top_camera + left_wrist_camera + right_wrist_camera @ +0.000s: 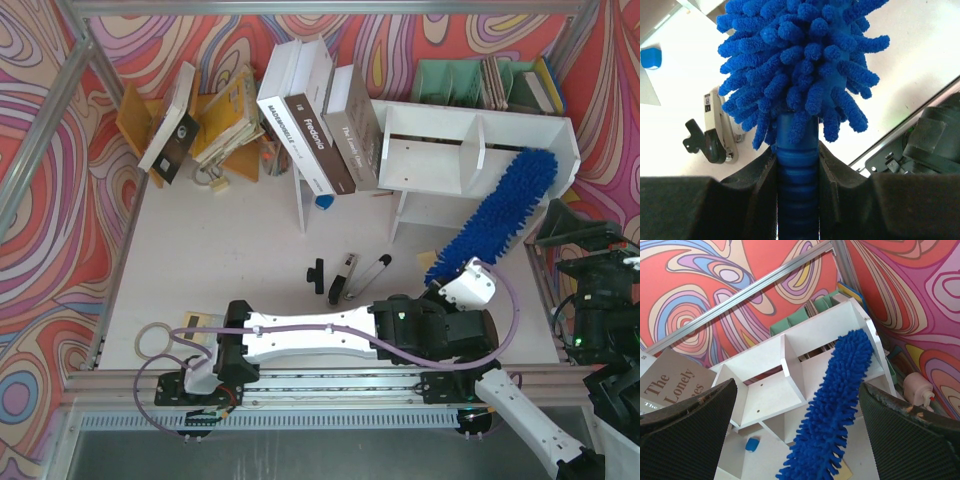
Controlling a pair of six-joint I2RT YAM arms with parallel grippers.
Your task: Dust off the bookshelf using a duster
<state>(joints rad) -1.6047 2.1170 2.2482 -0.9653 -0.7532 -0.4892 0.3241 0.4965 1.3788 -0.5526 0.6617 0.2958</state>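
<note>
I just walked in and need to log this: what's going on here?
The left gripper is shut on the handle of the blue duster, whose fluffy head reaches into the right compartment of the white bookshelf. The right gripper stands open off to the right, facing the shelf and holding nothing.

Walls (50, 260): swirl pattern in red, pink, purple, yellow, pale blue, on three sides. Aluminium frame bars (45, 135) along edges, corners. White table (230, 240), brightly, evenly lit. Grey slotted rail (340, 382) at near edge.
</note>
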